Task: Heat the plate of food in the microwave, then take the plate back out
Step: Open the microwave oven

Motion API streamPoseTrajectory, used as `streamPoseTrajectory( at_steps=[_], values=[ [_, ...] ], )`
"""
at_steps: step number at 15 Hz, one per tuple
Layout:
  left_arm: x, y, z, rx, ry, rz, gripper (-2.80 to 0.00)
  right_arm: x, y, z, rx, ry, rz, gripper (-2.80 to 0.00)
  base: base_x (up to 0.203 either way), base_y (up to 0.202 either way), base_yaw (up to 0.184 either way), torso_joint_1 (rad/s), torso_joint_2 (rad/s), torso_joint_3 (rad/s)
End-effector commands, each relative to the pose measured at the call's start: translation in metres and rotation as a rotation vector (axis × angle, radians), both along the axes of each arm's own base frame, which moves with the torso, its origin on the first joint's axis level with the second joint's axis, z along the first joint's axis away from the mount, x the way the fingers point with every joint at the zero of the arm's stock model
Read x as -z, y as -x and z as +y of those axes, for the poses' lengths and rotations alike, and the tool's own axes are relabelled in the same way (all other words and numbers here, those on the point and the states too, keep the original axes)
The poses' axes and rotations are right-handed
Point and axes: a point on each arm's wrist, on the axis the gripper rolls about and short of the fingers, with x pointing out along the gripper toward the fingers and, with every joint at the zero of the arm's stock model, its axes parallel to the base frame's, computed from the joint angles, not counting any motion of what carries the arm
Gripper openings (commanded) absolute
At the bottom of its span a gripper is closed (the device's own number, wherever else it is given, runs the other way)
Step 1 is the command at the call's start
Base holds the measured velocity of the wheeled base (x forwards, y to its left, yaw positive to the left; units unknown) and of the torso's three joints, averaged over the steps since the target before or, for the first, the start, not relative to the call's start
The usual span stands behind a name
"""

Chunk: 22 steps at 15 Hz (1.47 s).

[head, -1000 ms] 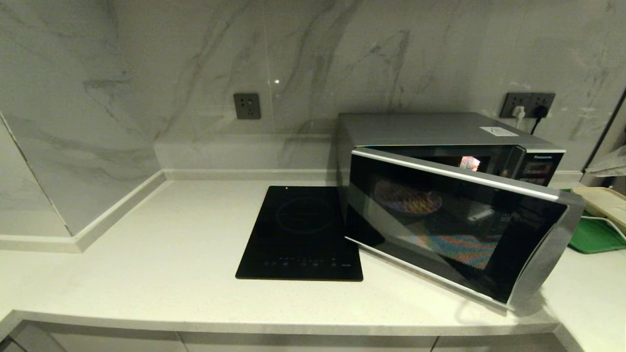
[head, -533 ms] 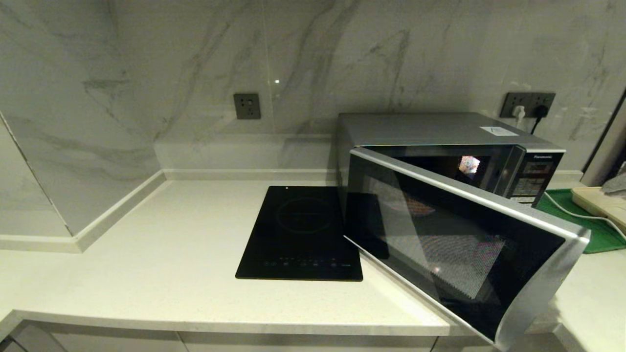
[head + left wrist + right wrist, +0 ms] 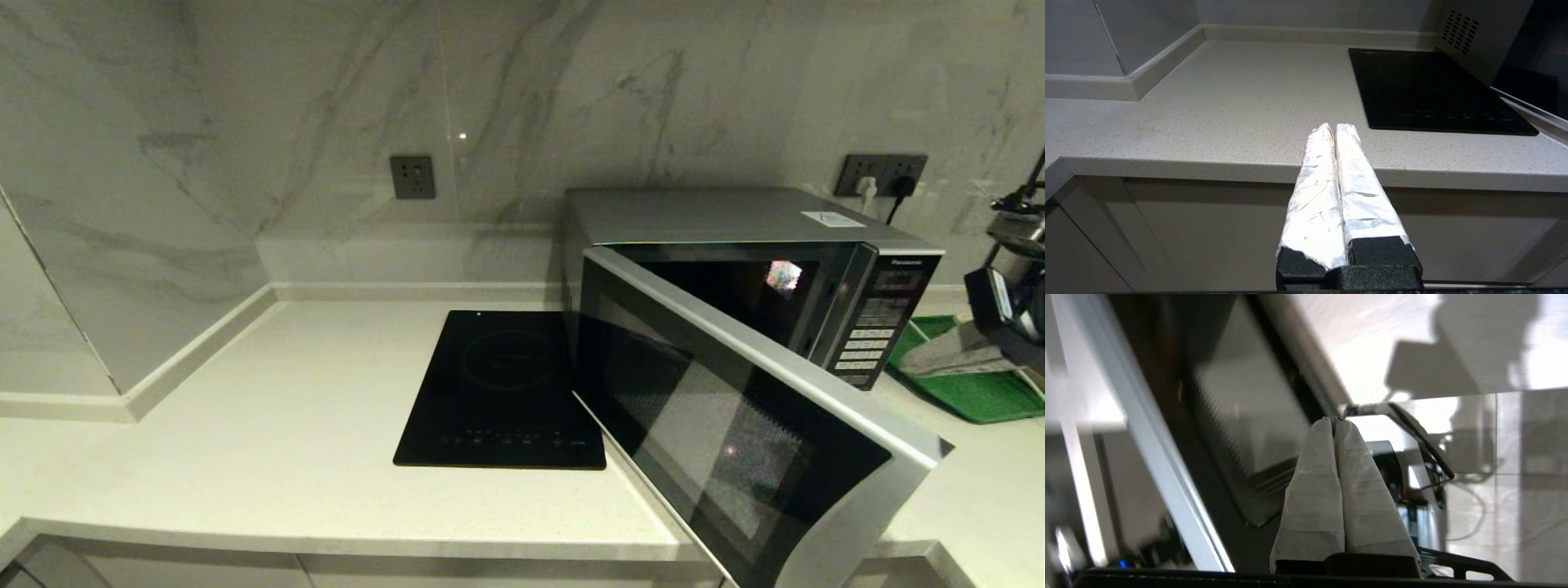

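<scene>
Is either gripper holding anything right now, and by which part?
Nothing is held. The right gripper is shut and empty beside the open microwave door; the left gripper is shut, parked.

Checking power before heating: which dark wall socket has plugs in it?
The dark grey double socket behind the silver-grey microwave: a white plug and a black plug sit in it. The single square socket farther left is empty.

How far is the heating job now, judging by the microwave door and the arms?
The microwave door stands partly open. The right gripper, shut, empty, is beside the door; the left gripper is parked by the counter edge. No plate shows inside, so which steps remain is unclear.
</scene>
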Motion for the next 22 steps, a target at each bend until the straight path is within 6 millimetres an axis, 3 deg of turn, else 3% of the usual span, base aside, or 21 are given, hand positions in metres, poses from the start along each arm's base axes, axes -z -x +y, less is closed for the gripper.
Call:
streamPoseTrajectory(
  at_steps=[1, 5, 13, 18, 22],
  values=[
    [0.000, 0.000, 0.000, 0.000, 0.000, -0.002, -2.80, 0.001, 0.007, 0.032, -0.150, 0.004, 0.007, -2.80, 0.000, 0.000, 0.000, 0.000, 0.00, 0.000],
    [0.000, 0.000, 0.000, 0.000, 0.000, -0.001, -2.80, -0.003, 0.024, 0.074, -0.327, 0.048, -0.024, -2.80, 0.000, 0.000, 0.000, 0.000, 0.00, 0.000],
    [0.000, 0.000, 0.000, -0.001, 0.000, -0.002, -2.80, 0.003, 0.047, 0.121, -0.530, 0.116, -0.025, -2.80, 0.000, 0.000, 0.000, 0.000, 0.00, 0.000],
    [0.000, 0.000, 0.000, 0.000, 0.000, -0.002, -2.80, 0.001, 0.058, 0.138, -0.599, 0.132, -0.050, -2.80, 0.000, 0.000, 0.000, 0.000, 0.00, 0.000],
    [0.000, 0.000, 0.000, -0.001, 0.000, -0.001, -2.80, 0.005, 0.070, 0.172, -0.696, 0.191, -0.112, -2.80, 0.000, 0.000, 0.000, 0.000, 0.00, 0.000]
  ],
)
